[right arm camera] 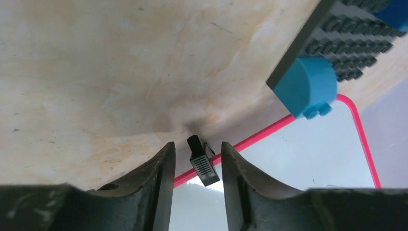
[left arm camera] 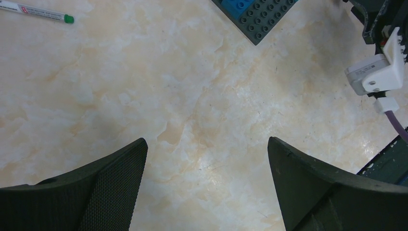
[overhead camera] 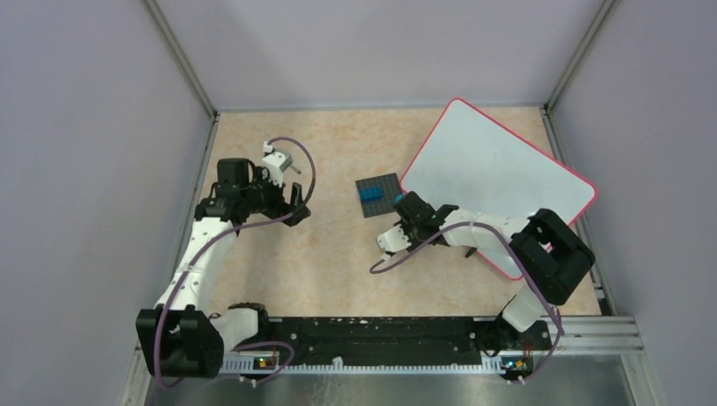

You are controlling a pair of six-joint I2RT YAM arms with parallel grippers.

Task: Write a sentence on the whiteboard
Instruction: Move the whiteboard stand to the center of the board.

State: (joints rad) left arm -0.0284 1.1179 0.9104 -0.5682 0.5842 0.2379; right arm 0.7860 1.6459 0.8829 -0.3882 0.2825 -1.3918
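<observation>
Left wrist view.
- Your left claw (left arm camera: 207, 144): dark fingers spread wide, released, with the marbled surface (left arm camera: 192, 86) showing between them.
- White marker pen (left arm camera: 36, 11), green cap: lying at the upper left.
- Dark grey plate (left arm camera: 262, 17) carrying a blue brick (left arm camera: 236, 6): at the top edge.

Right wrist view.
- Your right claw (right arm camera: 197, 147): fingers narrowly parted, released, flanking a small black clip (right arm camera: 202, 163) on the whiteboard's red-pink rim (right arm camera: 260, 134). You cannot tell whether either finger touches the clip.
- Blue brick at the plate's corner, just beside that rim.

Top view.
- Whiteboard (overhead camera: 499, 161): on the far right of the surface, lying at a slant, with your right arm (overhead camera: 486, 233) across its near corner.
- Right claw at its left edge, next to the plate.
- Left claw well apart, at the left.
</observation>
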